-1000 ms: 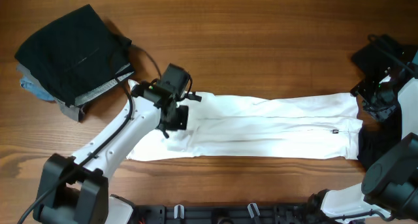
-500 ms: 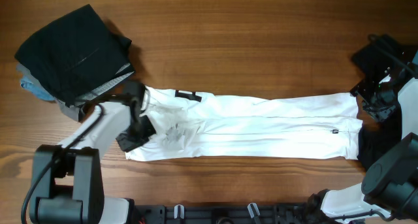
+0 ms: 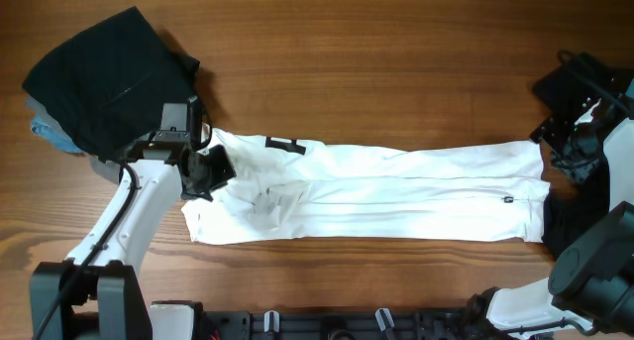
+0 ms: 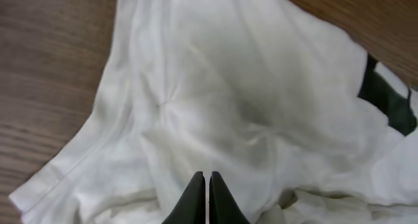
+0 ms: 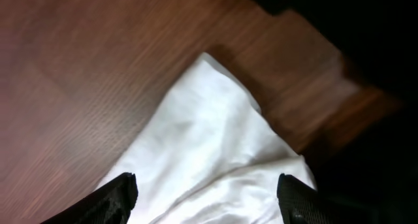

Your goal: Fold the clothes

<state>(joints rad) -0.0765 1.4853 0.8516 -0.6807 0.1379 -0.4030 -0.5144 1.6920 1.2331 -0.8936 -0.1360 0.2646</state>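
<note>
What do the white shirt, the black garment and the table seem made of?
Shirt: probably thin cotton knit, matte; it creases and puckers softly.
Black garment: soft matte cloth, fibre unclear; it slumps in folds.
Table: wood or wood-look laminate, smooth, faint sheen; long grain lines show.

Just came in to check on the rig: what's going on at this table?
Two robot arms are working on laundry. A white T-shirt lies on the wooden table, folded lengthwise into a long strip. The left gripper is shut over the shirt's left end, with no cloth visibly pinched. The right gripper is open above the shirt's right corner. A pile of dark clothes sits at the table's far left.
</note>
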